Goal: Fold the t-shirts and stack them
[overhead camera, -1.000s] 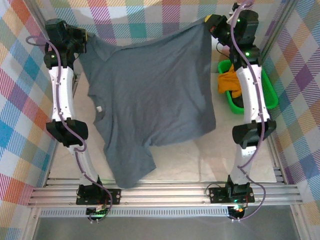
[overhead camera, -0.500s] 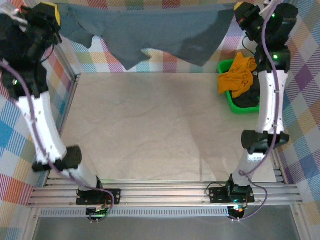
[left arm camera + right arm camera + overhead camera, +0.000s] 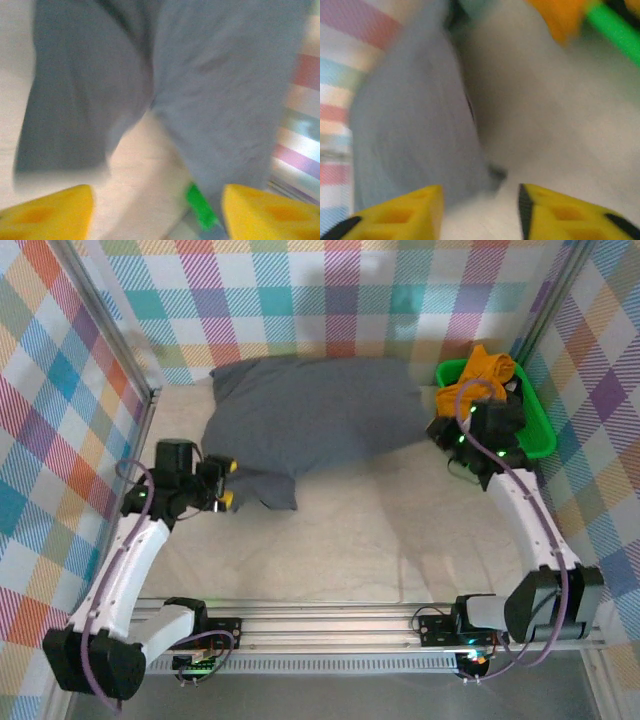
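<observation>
Half a second earlier the large slate-grey soft cloth t-shirt (image 3: 310, 425) hung stretched in the air between both raised arms. Now it is just released and still falling toward the pale marbled surface (image 3: 380, 530), its long axis running from the left end effector (image 3: 226, 484) to the right end effector (image 3: 480, 207). Both have their yellow fingers apart and hold nothing. A bunched mustard-orange t-shirt (image 3: 485, 370) sits in the green plastic bin (image 3: 535, 435) beyond the right end effector.

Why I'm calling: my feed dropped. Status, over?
Left gripper open, right gripper open, both empty. Grey t-shirt just released, still falling toward table, fold not done. Orange t-shirt in green bin.
</observation>
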Action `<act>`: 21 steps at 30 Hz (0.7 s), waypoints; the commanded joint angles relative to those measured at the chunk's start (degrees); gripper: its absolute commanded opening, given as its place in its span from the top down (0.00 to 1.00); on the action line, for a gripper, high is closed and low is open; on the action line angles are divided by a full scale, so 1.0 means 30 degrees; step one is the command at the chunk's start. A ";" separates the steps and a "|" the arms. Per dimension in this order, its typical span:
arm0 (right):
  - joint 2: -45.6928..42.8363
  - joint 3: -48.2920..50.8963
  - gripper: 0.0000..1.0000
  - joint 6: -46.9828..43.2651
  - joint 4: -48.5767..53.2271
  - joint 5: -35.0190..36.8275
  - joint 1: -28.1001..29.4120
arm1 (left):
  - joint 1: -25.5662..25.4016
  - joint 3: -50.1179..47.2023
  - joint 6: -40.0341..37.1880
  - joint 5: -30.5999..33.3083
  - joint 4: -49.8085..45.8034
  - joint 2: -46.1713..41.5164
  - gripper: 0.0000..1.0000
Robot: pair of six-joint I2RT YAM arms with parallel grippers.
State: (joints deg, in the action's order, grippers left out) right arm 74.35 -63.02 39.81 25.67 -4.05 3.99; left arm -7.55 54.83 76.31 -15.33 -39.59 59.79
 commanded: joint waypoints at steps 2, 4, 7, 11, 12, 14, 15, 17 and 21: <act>0.0184 0.1050 0.49 -0.0892 0.1799 0.1304 0.0514 | -0.0098 0.0951 -0.3068 0.0782 -0.1664 0.0376 0.21; 0.0235 0.1584 0.50 -0.0849 0.1532 0.1196 0.1017 | 0.0089 0.0917 -0.3805 0.1013 -0.2208 0.1095 0.22; 0.0957 0.1748 0.52 -0.1071 0.0770 0.1358 0.2088 | 0.0809 0.0591 -0.4091 0.1173 -0.1676 0.2196 0.26; 0.4398 0.0163 0.61 -0.1527 -0.0258 0.0452 0.3204 | 0.1962 0.1542 -0.5167 0.1898 -0.1415 0.5332 0.40; 0.5647 -0.0714 0.63 -0.1804 -0.0318 0.0133 0.3470 | 0.2086 0.1853 -0.5426 0.1977 -0.1218 0.6310 0.44; 0.8227 -0.2718 0.68 -0.2135 0.0148 -0.0176 0.3910 | 0.2085 0.2236 -0.5695 0.1746 -0.0513 0.8058 0.50; 0.9437 -0.3610 0.70 -0.2044 0.0361 -0.0400 0.3940 | 0.2036 0.2361 -0.5660 0.1458 -0.0091 0.9019 0.54; 1.1418 -0.4969 0.74 -0.1633 0.0858 -0.0529 0.3943 | 0.1869 0.2649 -0.5733 0.1168 0.0285 1.0638 0.58; 1.4464 -0.7243 0.73 -0.1093 0.2250 -0.1421 0.3980 | 0.1364 0.2895 -0.6524 0.1753 0.0223 1.3034 0.59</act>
State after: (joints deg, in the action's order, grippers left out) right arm 114.59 -80.97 35.53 27.81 -5.58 15.79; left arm -2.48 62.19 59.48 -10.94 -38.50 96.49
